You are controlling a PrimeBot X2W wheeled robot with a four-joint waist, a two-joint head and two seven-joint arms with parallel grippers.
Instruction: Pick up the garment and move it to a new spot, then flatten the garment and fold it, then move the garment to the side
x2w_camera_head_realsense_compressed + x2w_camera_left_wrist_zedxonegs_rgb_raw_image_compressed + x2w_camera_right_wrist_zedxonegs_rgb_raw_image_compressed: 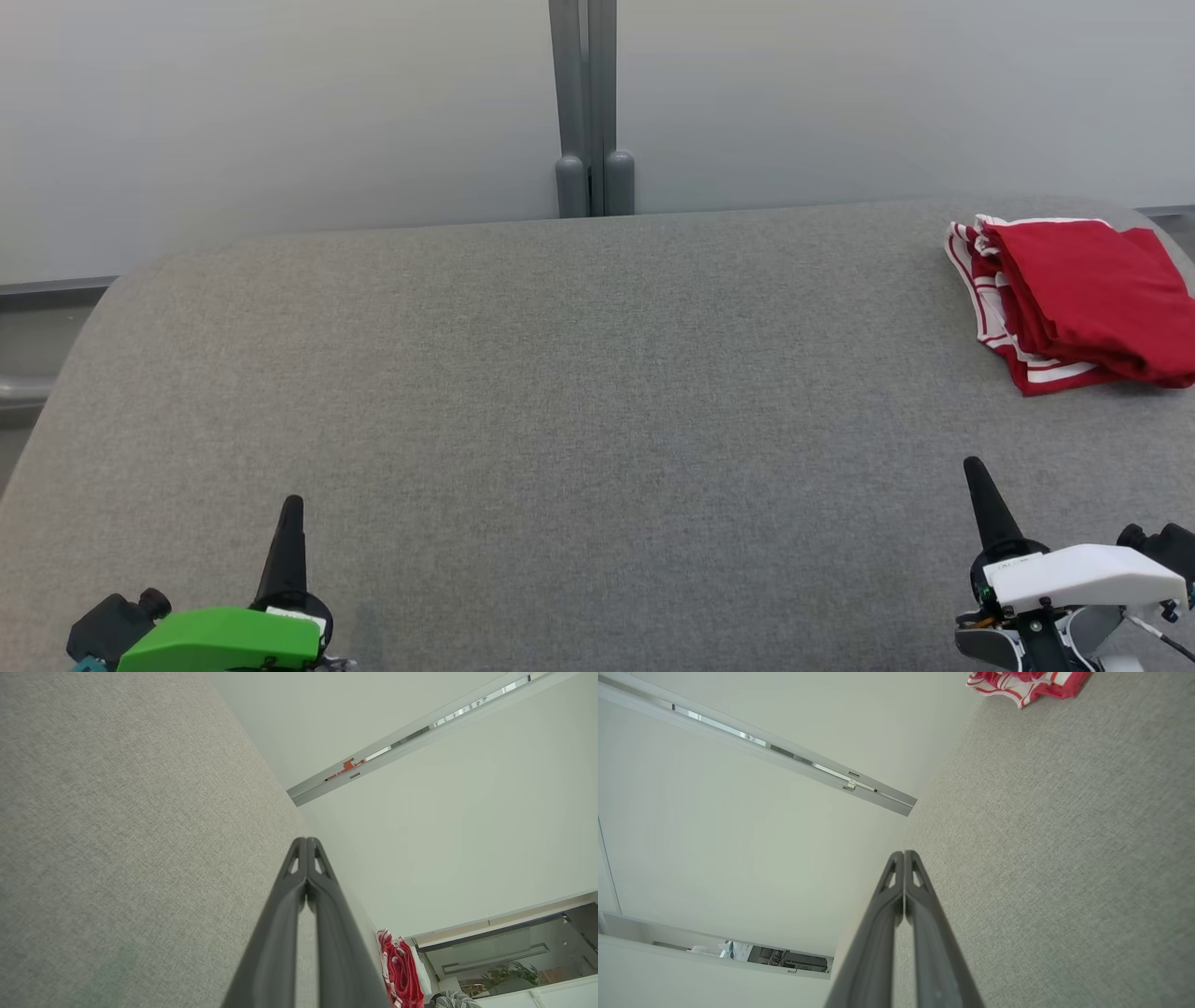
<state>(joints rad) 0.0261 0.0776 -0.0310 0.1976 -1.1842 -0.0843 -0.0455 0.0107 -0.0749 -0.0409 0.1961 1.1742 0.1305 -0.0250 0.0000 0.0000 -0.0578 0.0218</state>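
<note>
The folded red, white-striped garment (1074, 299) lies at the far right of the grey table (560, 373), well apart from the left gripper (291, 513) and the right gripper (977, 476) near the front edge, each with fingers pressed together, holding nothing.

A big gray table (560, 373) with a soft cloth top fills most of the picture. A red garment (1074, 299) with white stripes lies folded at the far right side of it. The left gripper (292, 504), with a green cover, is down in the left corner. The right gripper (973, 464), with a white cover, is down in the right corner. Both point up with fingers pressed together, holding nothing. Both are well away from the garment. Behind the table is a pale wall (280, 112) with a gray post (590, 103).
</note>
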